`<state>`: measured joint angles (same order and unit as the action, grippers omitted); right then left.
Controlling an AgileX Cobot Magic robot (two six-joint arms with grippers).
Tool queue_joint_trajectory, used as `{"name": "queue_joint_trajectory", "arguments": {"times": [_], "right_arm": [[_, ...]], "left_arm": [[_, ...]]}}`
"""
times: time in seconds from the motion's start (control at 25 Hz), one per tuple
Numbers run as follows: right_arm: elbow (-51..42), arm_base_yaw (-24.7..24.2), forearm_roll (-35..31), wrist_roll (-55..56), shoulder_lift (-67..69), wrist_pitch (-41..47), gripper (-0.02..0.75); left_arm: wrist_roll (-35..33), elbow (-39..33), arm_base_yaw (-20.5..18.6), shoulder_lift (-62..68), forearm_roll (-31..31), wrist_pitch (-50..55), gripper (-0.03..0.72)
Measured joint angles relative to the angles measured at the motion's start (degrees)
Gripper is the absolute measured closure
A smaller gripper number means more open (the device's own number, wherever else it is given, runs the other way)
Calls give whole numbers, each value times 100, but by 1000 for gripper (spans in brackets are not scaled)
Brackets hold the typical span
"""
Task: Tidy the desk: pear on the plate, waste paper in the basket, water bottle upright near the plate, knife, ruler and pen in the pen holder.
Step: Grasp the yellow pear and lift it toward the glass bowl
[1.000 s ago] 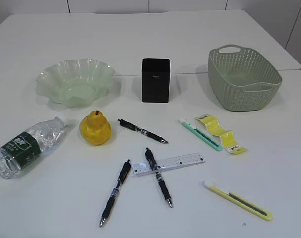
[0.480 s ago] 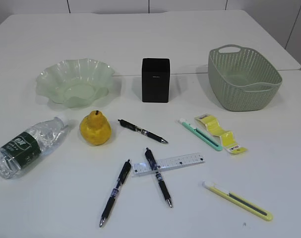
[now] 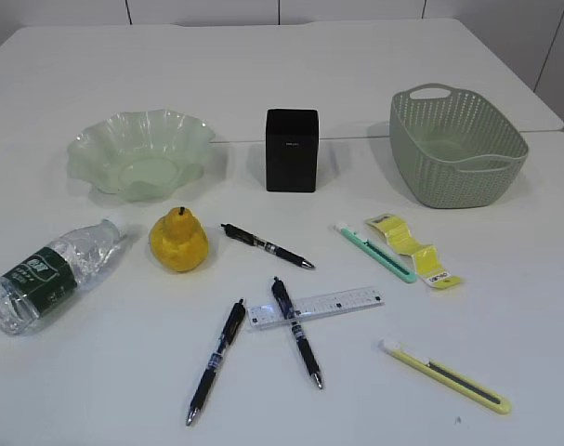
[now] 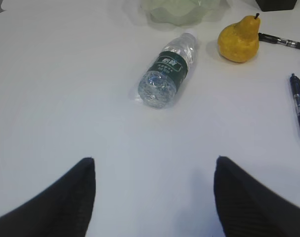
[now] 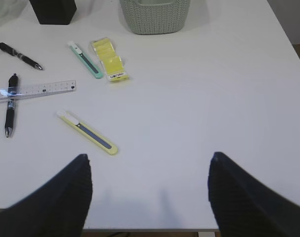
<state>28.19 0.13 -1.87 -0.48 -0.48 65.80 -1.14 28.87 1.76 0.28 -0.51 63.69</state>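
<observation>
Both grippers hang wide open and empty: left gripper (image 4: 154, 197) on the near side of the lying clear green-labelled water bottle (image 4: 167, 72), right gripper (image 5: 150, 197) on the near side of the long yellow utility knife (image 5: 87, 132).

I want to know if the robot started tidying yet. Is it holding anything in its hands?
No. The left hand and right hand are both open and empty above the desk; the water bottle and yellow knife lie untouched.
</observation>
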Motion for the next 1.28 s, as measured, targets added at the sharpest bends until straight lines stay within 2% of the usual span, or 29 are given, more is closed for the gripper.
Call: {"name": "queue_joint_trajectory", "arguments": {"times": [0.76,1.04,1.28], "right_arm": [[0,0,-219,0,0,0,169],[48,0,-219,0,489,125,169],[524,0,-219,10,1055,137,169]], "left_arm": [[0,12,0,0,-54,0,161],[0,436,0,68,-194,-10,161],[0,810,0,875,-216,152,161]]}}
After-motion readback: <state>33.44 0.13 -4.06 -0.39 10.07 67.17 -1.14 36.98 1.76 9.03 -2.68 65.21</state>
